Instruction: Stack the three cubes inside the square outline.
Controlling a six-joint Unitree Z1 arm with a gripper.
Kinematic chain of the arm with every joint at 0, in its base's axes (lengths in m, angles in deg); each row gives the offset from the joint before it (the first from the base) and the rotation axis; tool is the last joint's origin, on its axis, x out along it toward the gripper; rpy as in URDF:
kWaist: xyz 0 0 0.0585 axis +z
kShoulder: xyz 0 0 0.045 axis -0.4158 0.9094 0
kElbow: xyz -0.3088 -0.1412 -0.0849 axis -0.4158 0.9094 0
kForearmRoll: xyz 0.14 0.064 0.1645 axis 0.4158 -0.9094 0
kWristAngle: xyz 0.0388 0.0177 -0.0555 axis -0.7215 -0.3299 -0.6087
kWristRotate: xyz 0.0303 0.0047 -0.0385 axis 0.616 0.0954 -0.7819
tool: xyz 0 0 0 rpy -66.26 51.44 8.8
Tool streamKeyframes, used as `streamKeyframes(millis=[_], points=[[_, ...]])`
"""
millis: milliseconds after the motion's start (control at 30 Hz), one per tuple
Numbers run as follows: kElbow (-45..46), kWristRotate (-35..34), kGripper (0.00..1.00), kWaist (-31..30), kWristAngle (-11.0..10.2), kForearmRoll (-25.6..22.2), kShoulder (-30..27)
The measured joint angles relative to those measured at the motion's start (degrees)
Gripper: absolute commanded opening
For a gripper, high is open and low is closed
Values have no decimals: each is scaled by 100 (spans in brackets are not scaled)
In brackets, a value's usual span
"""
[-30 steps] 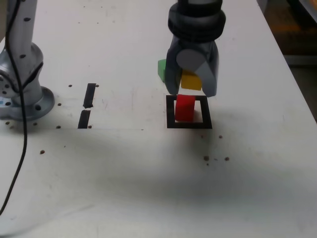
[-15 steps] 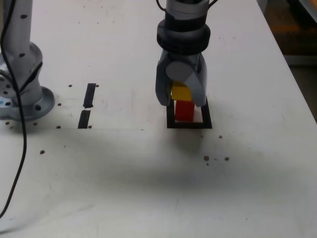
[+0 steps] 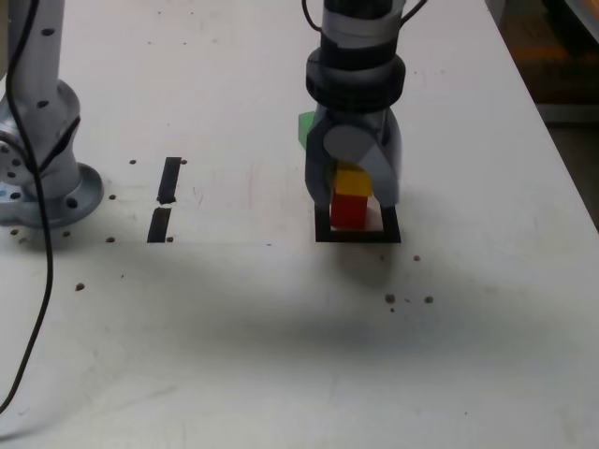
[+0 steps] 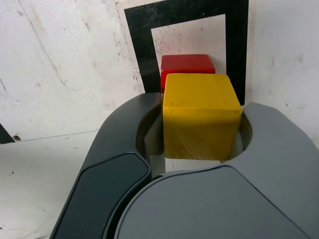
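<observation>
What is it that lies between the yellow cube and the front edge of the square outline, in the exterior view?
The red cube, in the exterior view, just below the yellow cube.

The pale surface (image 3: 234,327), flecked with small dark spots and scored by a thin line, carries a black square outline (image 3: 360,237) with the red cube (image 3: 349,213) inside it, nearer its left side in the exterior view. The partly hidden green cube (image 3: 305,129) lies beyond the outline, while two black tape strips (image 3: 169,180) lie between the outline and the arm's round base (image 3: 80,198) at the exterior view's left
</observation>
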Motion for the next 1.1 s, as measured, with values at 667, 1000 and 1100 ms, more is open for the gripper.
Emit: streamKeyframes(millis=[667,1000,1100], points=[[173,65,40,78,35,255,39],[400,64,55,109,72,316,-84],[414,64,55,109,79,306,-93]])
